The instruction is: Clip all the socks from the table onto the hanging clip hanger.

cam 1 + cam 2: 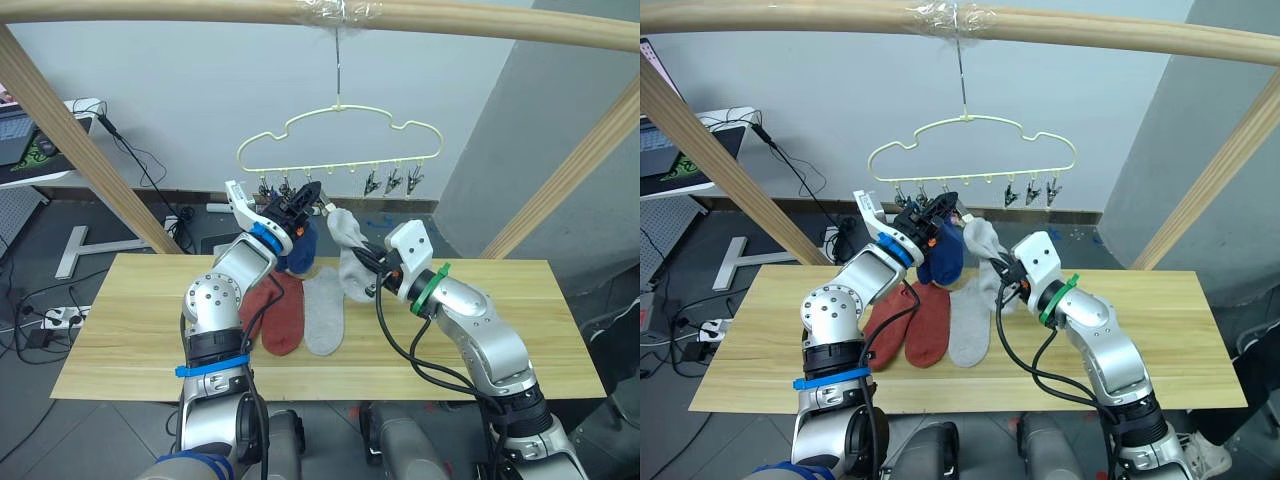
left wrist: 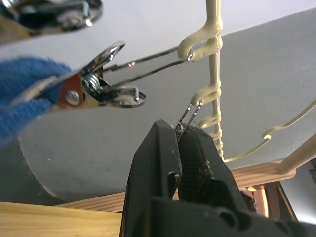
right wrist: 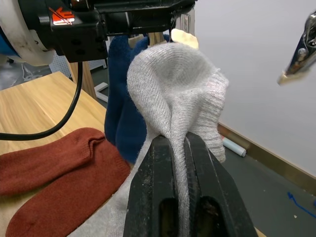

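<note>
Table (image 1: 520,320), blue socks (image 1: 945,255) half hidden

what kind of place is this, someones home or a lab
Likely a lab test rig: a bare pole frame holds the clip hanger over a table, with a power strip and loose cables on the floor.

Right half of the desk (image 1: 520,310) is bare. Three clips (image 1: 392,181) at the hanger's right end hang unoccupied. Slanted frame poles (image 1: 85,150) bound both sides.
</note>
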You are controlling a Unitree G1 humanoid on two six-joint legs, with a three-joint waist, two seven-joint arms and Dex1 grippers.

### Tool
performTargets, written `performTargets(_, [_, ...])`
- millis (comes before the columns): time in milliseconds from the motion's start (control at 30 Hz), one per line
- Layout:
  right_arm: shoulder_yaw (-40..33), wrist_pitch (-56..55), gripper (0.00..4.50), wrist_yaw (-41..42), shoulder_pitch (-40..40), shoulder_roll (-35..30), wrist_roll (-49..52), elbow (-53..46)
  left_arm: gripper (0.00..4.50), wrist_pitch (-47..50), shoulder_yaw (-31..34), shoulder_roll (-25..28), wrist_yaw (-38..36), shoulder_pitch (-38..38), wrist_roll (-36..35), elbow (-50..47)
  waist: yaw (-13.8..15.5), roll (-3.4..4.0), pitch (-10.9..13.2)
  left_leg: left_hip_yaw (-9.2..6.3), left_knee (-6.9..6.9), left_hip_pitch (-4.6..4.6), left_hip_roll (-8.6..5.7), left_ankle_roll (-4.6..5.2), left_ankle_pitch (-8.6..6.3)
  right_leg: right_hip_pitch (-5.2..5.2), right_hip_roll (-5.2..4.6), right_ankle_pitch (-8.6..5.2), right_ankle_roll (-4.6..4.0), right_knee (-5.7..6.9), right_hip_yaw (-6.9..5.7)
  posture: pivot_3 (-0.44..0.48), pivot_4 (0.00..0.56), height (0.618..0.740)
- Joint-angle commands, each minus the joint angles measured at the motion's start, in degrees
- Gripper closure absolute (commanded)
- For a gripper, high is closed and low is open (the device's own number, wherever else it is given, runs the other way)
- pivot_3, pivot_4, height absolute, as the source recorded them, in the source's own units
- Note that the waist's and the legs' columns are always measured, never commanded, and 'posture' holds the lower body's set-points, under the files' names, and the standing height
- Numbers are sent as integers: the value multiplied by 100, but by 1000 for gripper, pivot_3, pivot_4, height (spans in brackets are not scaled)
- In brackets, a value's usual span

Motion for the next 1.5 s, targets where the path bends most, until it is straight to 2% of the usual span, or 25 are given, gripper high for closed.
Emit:
performTargets(33, [-38, -174, 4471, -6, -47, 28, 54, -78, 4463, -69, 18, 1, 47, 4, -47, -30, 1, 0, 0, 0, -6, 0, 0, 0, 0, 0, 0, 0, 0, -5, 0, -48, 252, 740])
performTargets(733, [89, -365, 4471, -111, -356, 307, 2, 196, 4463, -55, -108, -26, 51, 46, -91, -120, 12, 0, 0, 1, -27, 0, 0, -1, 0, -7, -1, 0, 0, -16, 2, -45, 246, 740])
performTargets(1000, [110, -381, 4500, -85, -341, 269, 22, 212, 1860, -54, -100, -31, -33, 148, -257, -322, 33, 0, 0, 1, -27, -35, 3, -2, 1, -42, -2, 1, 0, -13, -1, -37, 240, 740])
performTargets(1200, [106, -471, 4500, -118, -358, 299, 9, 387, 34, 567, -124, 225, 68, 526, -805, -1027, 42, 0, 0, -1, -27, -50, 5, -2, 2, -56, -6, 1, 0, -14, -1, -17, 232, 740])
performTargets(1333, [38, -433, 4500, -158, -346, 337, 57, 510, 34, 890, -159, 500, 198, 801, -1047, -1410, 54, -1, -1, -5, -26, -50, 8, -4, 3, -56, -6, 1, 0, -8, -1, 1, 225, 740])
performTargets(1433, [-149, -332, 3663, -308, -253, 455, 130, 877, 0, 1421, -534, 1458, 206, 1280, -532, -1941, 49, -4, -3, -7, -23, -48, 6, -4, 3, -54, -5, 1, 0, -2, -2, 23, 220, 740])
performTargets(1500, [-240, -222, 3024, -490, -195, 461, 39, 931, 0, 1302, -1030, 2208, -38, 1543, 134, -2430, 62, -3, -2, -15, -27, -43, 6, -5, 3, -57, -3, 2, -1, 3, 1, 40, 215, 740])
